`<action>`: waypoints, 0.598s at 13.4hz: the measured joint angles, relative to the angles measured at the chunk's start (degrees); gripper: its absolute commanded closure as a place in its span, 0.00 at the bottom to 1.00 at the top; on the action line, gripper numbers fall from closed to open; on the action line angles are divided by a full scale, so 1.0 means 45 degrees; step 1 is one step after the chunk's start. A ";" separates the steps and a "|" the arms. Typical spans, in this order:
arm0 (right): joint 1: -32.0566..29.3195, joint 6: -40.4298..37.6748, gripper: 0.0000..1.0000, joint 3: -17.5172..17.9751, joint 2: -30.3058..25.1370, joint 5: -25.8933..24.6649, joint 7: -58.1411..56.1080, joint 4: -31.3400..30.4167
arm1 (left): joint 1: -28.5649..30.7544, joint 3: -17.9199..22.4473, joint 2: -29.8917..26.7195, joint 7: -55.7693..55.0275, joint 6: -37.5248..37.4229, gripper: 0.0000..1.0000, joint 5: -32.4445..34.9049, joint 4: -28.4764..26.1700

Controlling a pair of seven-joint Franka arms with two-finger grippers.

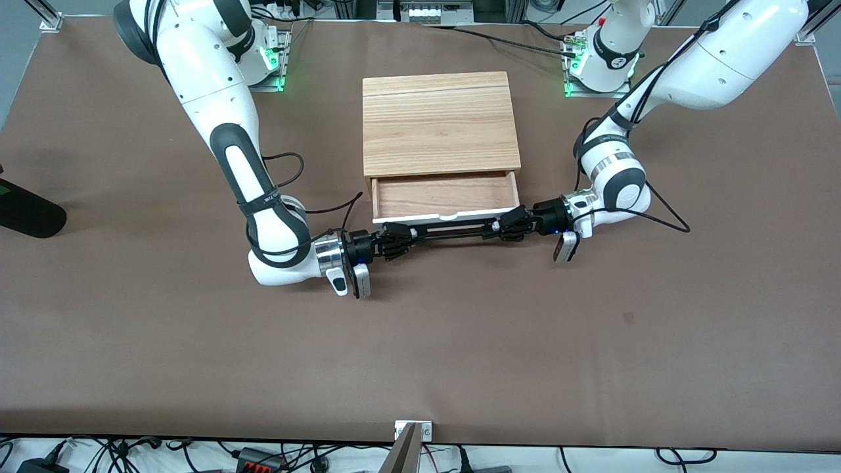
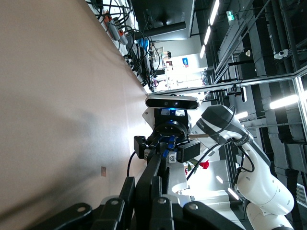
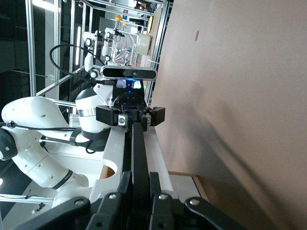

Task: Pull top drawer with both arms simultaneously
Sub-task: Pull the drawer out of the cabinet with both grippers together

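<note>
The top drawer stands partly pulled out of the light-wood casing, its wood floor showing. Its white front panel faces the front camera and carries the black bar handle. My right gripper is shut on the handle's end toward the right arm's side. My left gripper is shut on the other end. In the left wrist view my left gripper clamps the handle, with the right gripper farther along it. In the right wrist view my right gripper clamps the handle.
A dark rounded object lies at the table's edge toward the right arm's end. A metal bracket sits on the table edge nearest the front camera. Brown table surface spreads in front of the drawer.
</note>
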 measured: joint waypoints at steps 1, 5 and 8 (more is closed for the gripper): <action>-0.0028 0.0089 1.00 0.0001 0.0014 0.0002 -0.0004 0.0072 | -0.0051 0.0003 0.0056 0.0000 0.0092 0.88 0.0000 0.0145; -0.0128 0.0222 0.23 -0.0003 0.0055 -0.0006 -0.0002 0.0153 | -0.0217 0.0004 0.0215 0.0179 0.0458 0.52 -0.0151 0.0509; -0.0228 0.1297 0.00 -0.0080 0.0145 0.0059 0.0257 0.0368 | -0.0334 -0.0003 0.0234 0.0307 0.0704 0.00 -0.0248 0.0572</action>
